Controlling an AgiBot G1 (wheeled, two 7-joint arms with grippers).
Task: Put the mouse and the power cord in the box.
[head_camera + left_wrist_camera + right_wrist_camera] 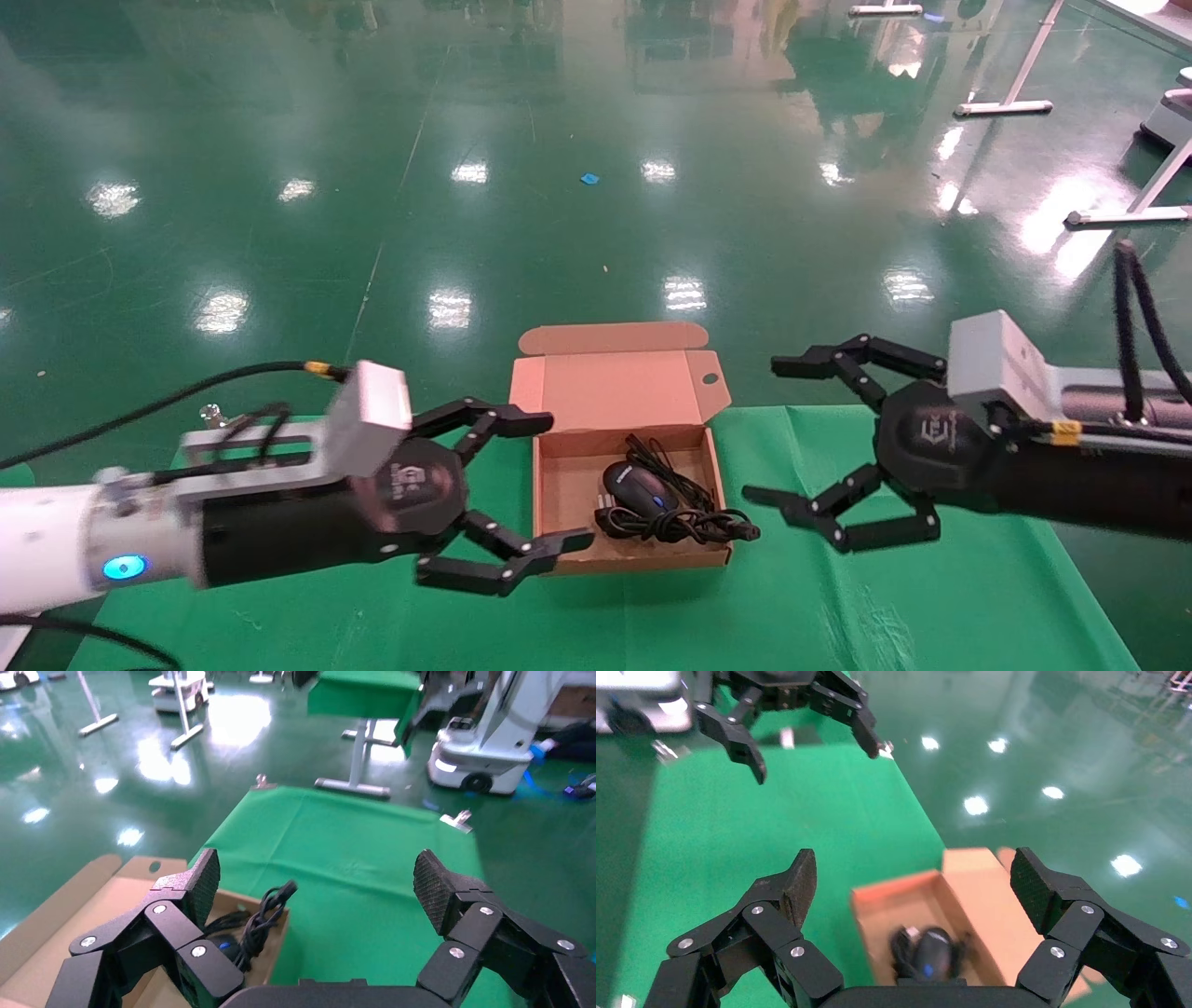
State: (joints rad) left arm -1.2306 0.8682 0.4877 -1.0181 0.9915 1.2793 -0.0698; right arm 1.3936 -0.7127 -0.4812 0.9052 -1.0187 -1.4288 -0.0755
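Note:
The brown cardboard box (559,485) stands on the green cloth with its lid (610,387) open and folded back. Inside lies the black mouse (638,486), its blue spot showing, with thin cable looped behind it. The power cord (684,525) is bundled along the box's near side, and one end pokes over the right wall. My left gripper (568,480) is open just left of the box. My right gripper (764,431) is open just to the box's right. Both are empty. The wrist views show the mouse (933,952), the cord (263,913) and the box (877,896).
The green-covered table (931,596) ends just behind the box, with glossy green floor (559,186) beyond. White stand legs (1015,102) are far off at the back right. A white mobile robot base (485,755) and another green table (358,699) stand in the distance.

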